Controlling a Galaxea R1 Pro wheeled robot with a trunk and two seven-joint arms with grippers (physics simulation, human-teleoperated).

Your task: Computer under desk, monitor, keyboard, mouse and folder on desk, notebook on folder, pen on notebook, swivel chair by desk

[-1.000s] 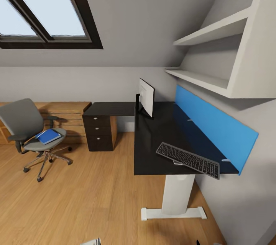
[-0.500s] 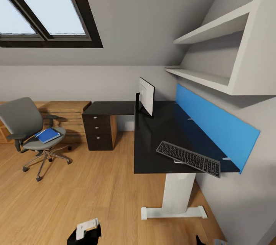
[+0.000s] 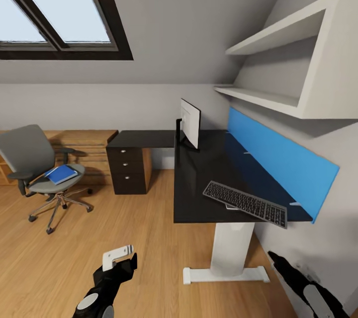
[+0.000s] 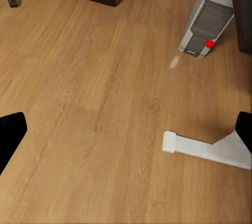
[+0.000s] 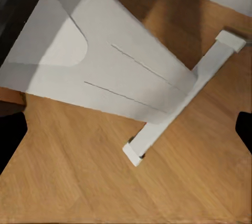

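The bedroom shows a light wood floor (image 3: 124, 238), pale grey walls and a dark-framed skylight (image 3: 59, 15) in the sloped ceiling. The L-shaped black counter (image 3: 199, 184) stands against the wall with the blue panel (image 3: 278, 164). On it, the monitor (image 3: 190, 124) stands upright near the inner corner, seen almost edge-on, and the keyboard (image 3: 245, 203) lies near the front end, angled across the top, well apart from the monitor. The dark drawer unit (image 3: 128, 171) sits under the counter's far wing. The swivel chair (image 3: 37, 169) stands well apart from the counter, in front of a light wooden dresser (image 3: 84, 146) — the blue folder (image 3: 61, 174) lies on its seat. In the left wrist view the computer (image 4: 207, 27) stands upright on the floor beside the counter, near a white counter foot (image 4: 202, 148). The left tool (image 3: 119, 258) hangs low over the floor, fingers spread and empty. The right tool (image 3: 291, 268) hangs beside the white counter leg (image 5: 100, 72), likewise released — its dark fingertips sit at opposite edges of the right wrist view.
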